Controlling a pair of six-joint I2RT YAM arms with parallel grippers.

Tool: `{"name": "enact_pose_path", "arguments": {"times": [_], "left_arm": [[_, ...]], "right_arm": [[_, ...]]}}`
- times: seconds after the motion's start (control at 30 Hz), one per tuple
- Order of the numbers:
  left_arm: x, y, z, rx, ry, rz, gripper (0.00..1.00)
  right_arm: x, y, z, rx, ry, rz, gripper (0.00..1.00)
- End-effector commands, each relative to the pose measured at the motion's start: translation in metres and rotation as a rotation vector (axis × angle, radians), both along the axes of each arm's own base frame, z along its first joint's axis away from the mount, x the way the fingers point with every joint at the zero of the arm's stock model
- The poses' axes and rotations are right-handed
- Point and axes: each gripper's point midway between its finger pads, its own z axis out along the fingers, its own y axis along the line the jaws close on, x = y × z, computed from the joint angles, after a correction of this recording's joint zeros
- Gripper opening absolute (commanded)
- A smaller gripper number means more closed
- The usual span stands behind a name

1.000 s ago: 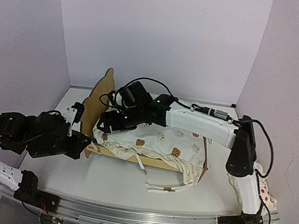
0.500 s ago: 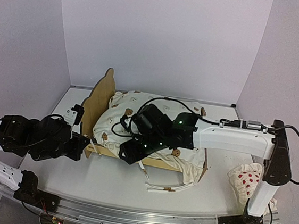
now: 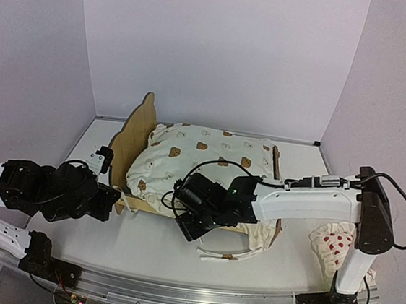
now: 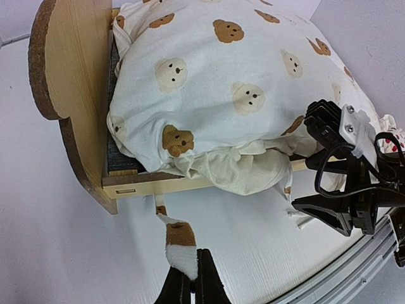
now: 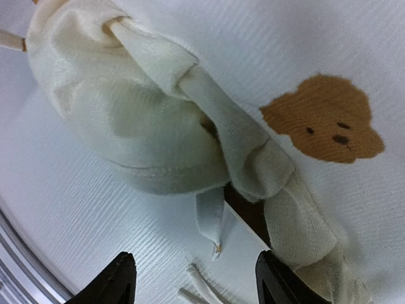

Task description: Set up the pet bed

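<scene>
Pet bed (image 3: 134, 134) sits left of the table's (image 3: 149, 248) middle, cushion (image 3: 202, 159) laid in; left gripper (image 4: 195, 282) pinches a tie (image 4: 179, 235), right gripper's (image 5: 193, 285) fingers stand apart by its near side; ties look unfastened, and the pillow (image 3: 335, 246) waits near the right edge.

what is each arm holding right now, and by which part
The left gripper is shut on the free end of a tie of the bear-print cushion. The right gripper, jaws open over the cushion's ruffle, holds nothing.

Claw (image 5: 197, 280) spread above cushion ruffle (image 5: 120, 120), dangling tie (image 5: 209, 218).
</scene>
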Motion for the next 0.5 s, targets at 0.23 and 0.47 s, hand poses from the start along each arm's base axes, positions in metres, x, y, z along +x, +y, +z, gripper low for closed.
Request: {"name": "enact_pose_path", "arguments": {"times": [0.23,0.47], "left_arm": [[0.000,0.002,0.003,-0.028,-0.007,0.011,0.00],[-0.001,0.004,0.000,-0.022,-0.004,0.011,0.00]], "right_arm": [[0.024,0.015,-0.031,-0.051,-0.084,-0.041,0.52],[0.028,0.025,-0.036,-0.039,-0.101,-0.029,0.06]]}}
